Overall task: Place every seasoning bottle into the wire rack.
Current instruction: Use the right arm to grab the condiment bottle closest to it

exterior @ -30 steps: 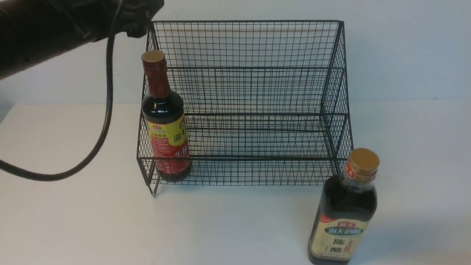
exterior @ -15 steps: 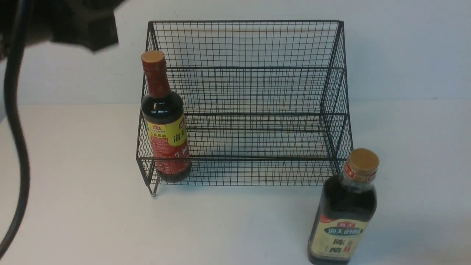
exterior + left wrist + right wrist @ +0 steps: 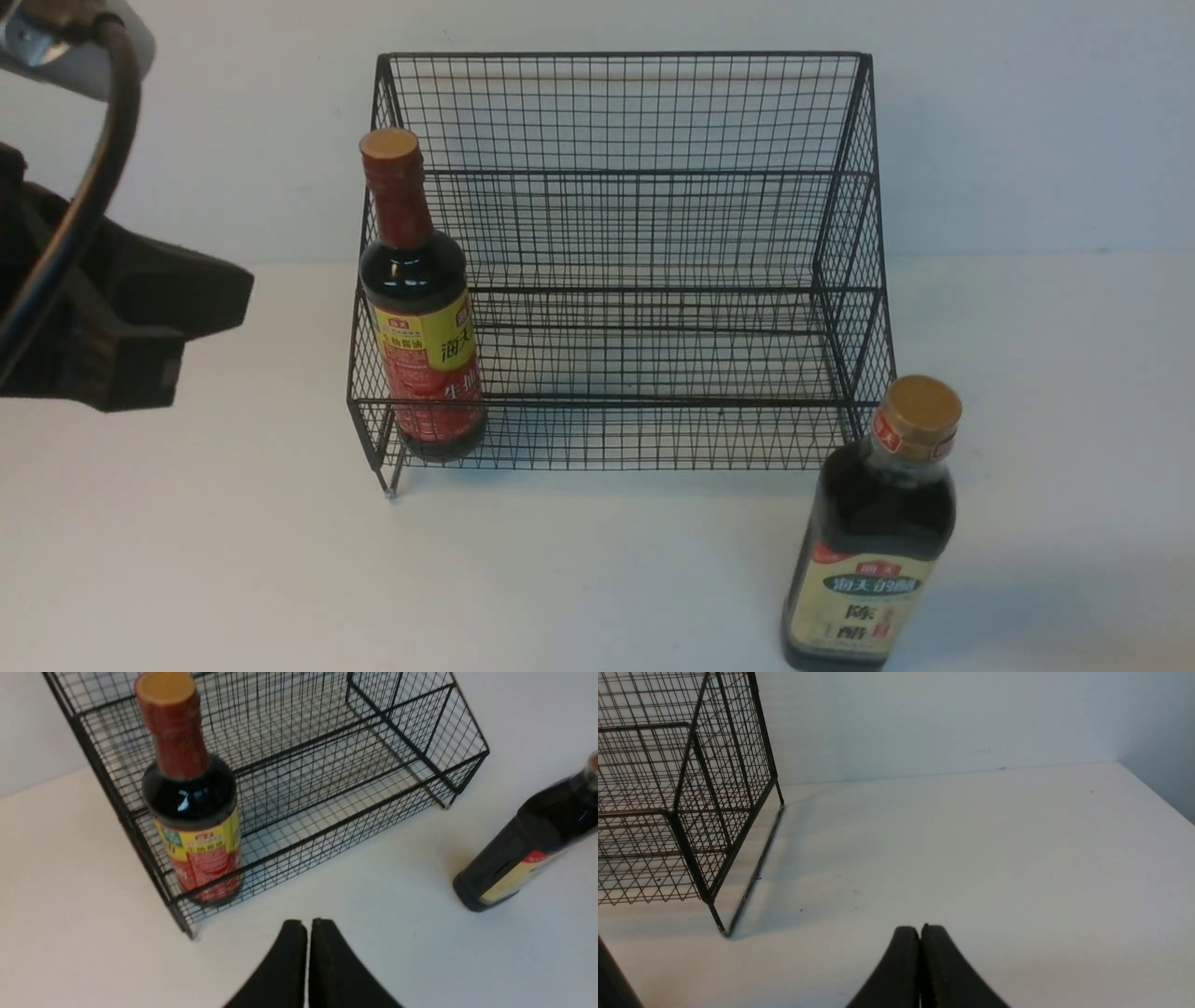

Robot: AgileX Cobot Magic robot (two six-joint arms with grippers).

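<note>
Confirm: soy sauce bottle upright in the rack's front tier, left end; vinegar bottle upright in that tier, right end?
One error: the vinegar bottle is upright but outside the wire rack, on the table by its front right corner, as the front view shows. The soy sauce bottle is upright in the front tier, left end.

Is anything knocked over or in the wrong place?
Nothing is knocked over or spilled. The cream-label bottle stands upright on the table, outside the wire rack by its front right corner. The red-neck bottle is already inside.
</note>
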